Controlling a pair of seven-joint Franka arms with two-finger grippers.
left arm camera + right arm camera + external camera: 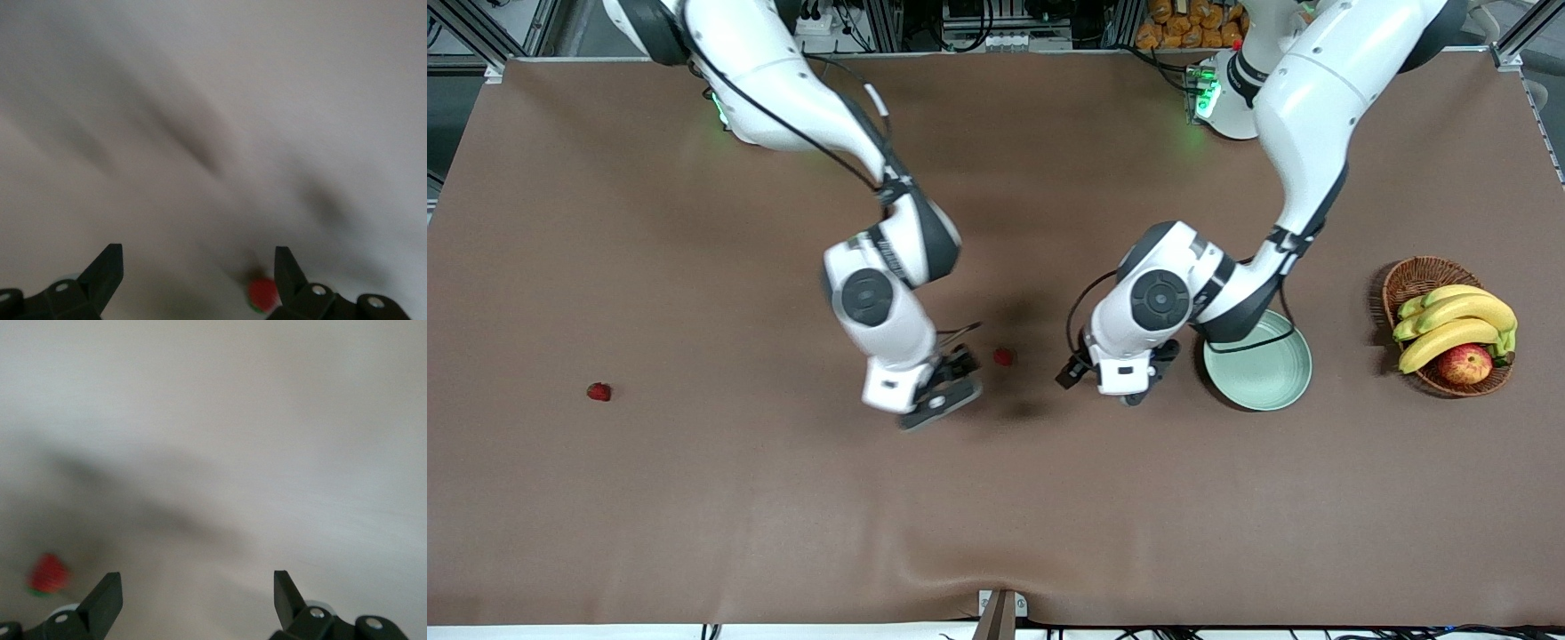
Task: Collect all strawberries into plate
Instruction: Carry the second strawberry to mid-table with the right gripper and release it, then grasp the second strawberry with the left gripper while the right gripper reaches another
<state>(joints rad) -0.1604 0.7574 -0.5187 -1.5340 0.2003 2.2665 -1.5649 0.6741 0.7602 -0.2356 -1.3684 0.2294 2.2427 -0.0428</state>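
Observation:
Two strawberries show in the front view: one (1004, 356) lies on the table between the two grippers, another (599, 391) lies far toward the right arm's end. The pale green plate (1272, 373) is empty and partly covered by the left arm. My left gripper (1138, 391) is open, low over the table beside the plate; its wrist view (199, 267) shows a strawberry (263, 295) close to one fingertip (287, 267). My right gripper (947, 391) is open and empty (198, 587), with a strawberry (48, 575) off to its side. A third berry is not separately visible.
A brown wicker basket (1414, 277) with bananas (1454, 320) and an apple (1464, 364) stands at the left arm's end of the table, beside the plate. The table is covered in brown cloth (783, 516).

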